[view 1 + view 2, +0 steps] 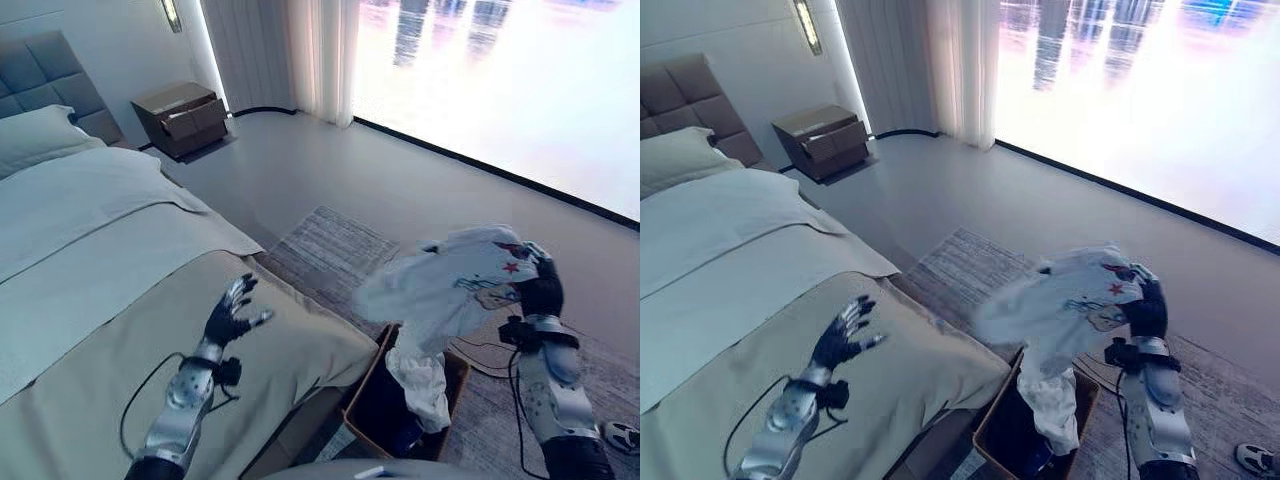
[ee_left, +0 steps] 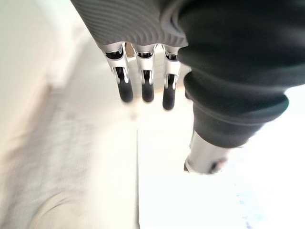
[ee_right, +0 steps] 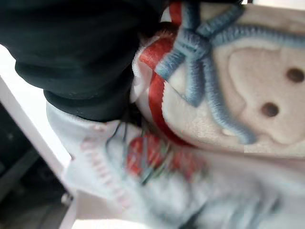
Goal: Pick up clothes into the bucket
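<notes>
The right hand [image 1: 540, 290] pinches a soft white printed cotton garment [image 1: 450, 285], light and floppy, best held by a bunched fold, draping into the brown open-topped bucket [image 1: 366, 390] beside the bed [image 1: 120, 250]; left hand [image 1: 232, 315] spread.

we find no legible text, number or label. the white garment [image 1: 455, 280] carries a red star and embroidered motifs, with reddish marks in the right wrist view too blurred to read.
</notes>
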Robot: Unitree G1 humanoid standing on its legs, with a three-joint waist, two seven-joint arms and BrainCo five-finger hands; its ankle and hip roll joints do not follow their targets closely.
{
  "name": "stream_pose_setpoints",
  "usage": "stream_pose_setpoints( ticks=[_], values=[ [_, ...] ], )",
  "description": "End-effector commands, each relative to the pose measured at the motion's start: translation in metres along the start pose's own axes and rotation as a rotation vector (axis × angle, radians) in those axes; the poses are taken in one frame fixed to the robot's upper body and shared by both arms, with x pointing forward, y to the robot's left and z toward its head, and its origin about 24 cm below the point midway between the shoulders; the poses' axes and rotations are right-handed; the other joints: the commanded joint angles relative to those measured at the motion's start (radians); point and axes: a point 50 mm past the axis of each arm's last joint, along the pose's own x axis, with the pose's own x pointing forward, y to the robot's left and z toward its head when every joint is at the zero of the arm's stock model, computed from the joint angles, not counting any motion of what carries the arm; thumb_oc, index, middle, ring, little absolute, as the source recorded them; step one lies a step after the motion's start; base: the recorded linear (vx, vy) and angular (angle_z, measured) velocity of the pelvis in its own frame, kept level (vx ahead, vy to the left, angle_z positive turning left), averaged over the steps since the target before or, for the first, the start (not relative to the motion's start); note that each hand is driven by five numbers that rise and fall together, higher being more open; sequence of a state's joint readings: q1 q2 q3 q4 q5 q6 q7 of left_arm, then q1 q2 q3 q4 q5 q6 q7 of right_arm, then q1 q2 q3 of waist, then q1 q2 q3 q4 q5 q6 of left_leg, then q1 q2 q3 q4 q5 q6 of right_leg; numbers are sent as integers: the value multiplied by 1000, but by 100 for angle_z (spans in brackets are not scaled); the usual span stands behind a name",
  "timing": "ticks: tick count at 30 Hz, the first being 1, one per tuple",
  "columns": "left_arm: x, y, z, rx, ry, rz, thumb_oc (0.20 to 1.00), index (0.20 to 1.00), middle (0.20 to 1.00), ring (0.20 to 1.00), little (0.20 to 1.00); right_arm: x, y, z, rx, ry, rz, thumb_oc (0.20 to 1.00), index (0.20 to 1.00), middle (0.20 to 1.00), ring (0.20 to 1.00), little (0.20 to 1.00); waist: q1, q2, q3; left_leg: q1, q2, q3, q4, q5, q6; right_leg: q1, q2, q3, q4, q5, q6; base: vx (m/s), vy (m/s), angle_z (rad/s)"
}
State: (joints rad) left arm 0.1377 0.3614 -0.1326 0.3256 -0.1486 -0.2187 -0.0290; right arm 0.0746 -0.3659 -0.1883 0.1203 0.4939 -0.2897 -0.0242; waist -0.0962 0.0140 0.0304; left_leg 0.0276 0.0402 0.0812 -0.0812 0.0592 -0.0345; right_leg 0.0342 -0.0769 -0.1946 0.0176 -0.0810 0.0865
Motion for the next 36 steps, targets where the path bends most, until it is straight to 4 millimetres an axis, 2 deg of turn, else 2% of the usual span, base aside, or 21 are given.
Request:
stream_pose_setpoints(
  ticks=[1,2,3,7,12,16,17,18,19,24,26,27,28,29,30,31,33,34,36],
  values=[
    [5,11,8,-64,-50,20,1000,1000,1000,1000,1000,13,-5,53,23,-281,-46,200,200,200,200,200,-5,-54,-21,-37,69,-19,67,-47,-34,-34,-114,27,-40,147,101,0,0,0],
    [5,11,8,-65,-51,19,1000,1000,1000,1000,1000,13,-5,53,23,-281,-46,200,200,200,200,200,-5,-53,-21,-38,69,-19,68,-47,-34,-35,-114,27,-40,147,101,0,0,0],
    [-2,9,-4,-118,-15,16,1000,1000,1000,1000,1000,12,-13,55,21,-291,-88,200,200,200,200,200,-4,-53,-18,-42,69,-19,70,-47,-32,-38,-113,29,-38,147,100,0,0,0],
    [-15,5,-22,-264,41,44,1000,1000,1000,1000,1000,7,-24,57,23,-312,-142,200,200,200,200,200,-2,-54,-12,-51,67,-23,75,-47,-28,-46,-111,31,-34,147,99,0,0,0],
    [-25,7,-24,-334,17,87,1000,1000,1000,1000,1000,0,-29,53,6,-291,-160,200,200,200,200,200,1,-57,-5,-59,68,-26,81,-46,-27,-51,-110,32,-32,147,96,0,0,0],
    [-31,17,-8,-389,-87,153,1000,1000,1000,1000,1000,-10,-34,42,-43,-236,-180,200,200,200,200,200,-1,-62,3,-66,68,-26,80,-43,-28,-58,-109,33,-33,149,95,-18,0,0],
    [-34,23,1,-409,-143,184,1000,1000,1000,1000,1000,-15,-35,35,-50,-202,-189,200,200,200,200,200,-4,-65,7,-69,70,-23,80,-42,-28,-63,-109,34,-34,151,94,0,0,0],
    [-35,24,1,-409,-143,184,1000,1000,1000,1000,1000,-15,-35,35,-50,-201,-188,200,200,200,200,200,-4,-65,6,-69,70,-23,80,-42,-28,-63,-109,35,-34,151,94,-31,-12,-1],
    [-37,29,9,-416,-194,206,1000,1000,1000,1000,1000,-19,-36,26,-38,-164,-199,200,200,200,200,200,-6,-67,12,-74,69,-22,81,-42,-27,-68,-109,37,-34,151,94,0,0,0],
    [-40,41,30,-419,-315,250,1000,1000,1000,1000,1000,-24,-37,4,-120,-50,-200,200,200,200,200,200,-4,-66,42,-91,60,-21,97,-46,-22,-84,-119,41,-25,157,98,-32,2,-8],
    [-40,45,42,-427,-376,261,1000,1000,1000,1000,1000,-22,-37,-5,-126,-13,-219,200,200,200,200,200,-2,-64,73,-117,51,-25,129,-55,-17,-102,-130,45,-3,153,100,-73,11,-5],
    [-40,45,42,-427,-376,261,1000,1000,1000,1000,1000,-22,-37,-5,-126,-13,-218,200,200,200,200,200,-2,-64,73,-118,51,-25,130,-56,-17,-103,-130,45,-2,153,100,-159,43,-2],
    [-39,48,52,-439,-432,276,1000,1000,1000,1000,1000,-14,-32,-7,-124,-13,-216,200,200,200,200,200,4,-57,115,-145,43,-26,164,-66,-8,-138,-144,50,43,142,102,-110,37,-1],
    [-38,48,52,-439,-435,277,1000,1000,1000,1000,1000,-13,-32,-7,-123,-16,-216,200,200,200,200,200,5,-57,116,-151,42,-25,171,-70,-7,-145,-145,53,51,138,102,-176,61,-4],
    [-38,51,61,-441,-479,283,1000,1000,1000,1000,1000,-8,-28,-7,-118,-16,-212,200,200,200,200,200,7,-52,146,-166,39,-22,191,-76,-2,-170,-153,62,87,133,99,-207,44,-7],
    [-39,55,75,-450,-551,288,1000,1000,1000,1000,1000,2,-21,-8,-101,-20,-199,200,200,200,200,200,16,-49,204,-223,43,-15,263,-96,5,-236,-167,78,164,117,93,-252,43,-11],
    [-40,56,88,-454,-617,282,1000,1000,1000,1000,1000,12,-14,-3,-108,-44,-181,200,200,200,200,200,21,-46,248,-278,44,-15,324,-103,2,-284,-175,81,206,113,91,-168,9,-19],
    [-39,56,88,-454,-619,282,1000,1000,1000,1000,1000,12,-14,-3,-108,-46,-181,200,200,200,200,200,21,-45,247,-285,44,-15,331,-106,2,-290,-175,82,211,112,91,-108,-12,-10],
    [-38,55,101,-497,-686,250,1000,1000,1000,1000,1000,24,-8,1,-102,-64,-178,200,200,200,200,200,25,-40,279,-369,45,-25,406,-116,-1,-360,-179,81,271,99,82,-154,-42,3]
  ],
)
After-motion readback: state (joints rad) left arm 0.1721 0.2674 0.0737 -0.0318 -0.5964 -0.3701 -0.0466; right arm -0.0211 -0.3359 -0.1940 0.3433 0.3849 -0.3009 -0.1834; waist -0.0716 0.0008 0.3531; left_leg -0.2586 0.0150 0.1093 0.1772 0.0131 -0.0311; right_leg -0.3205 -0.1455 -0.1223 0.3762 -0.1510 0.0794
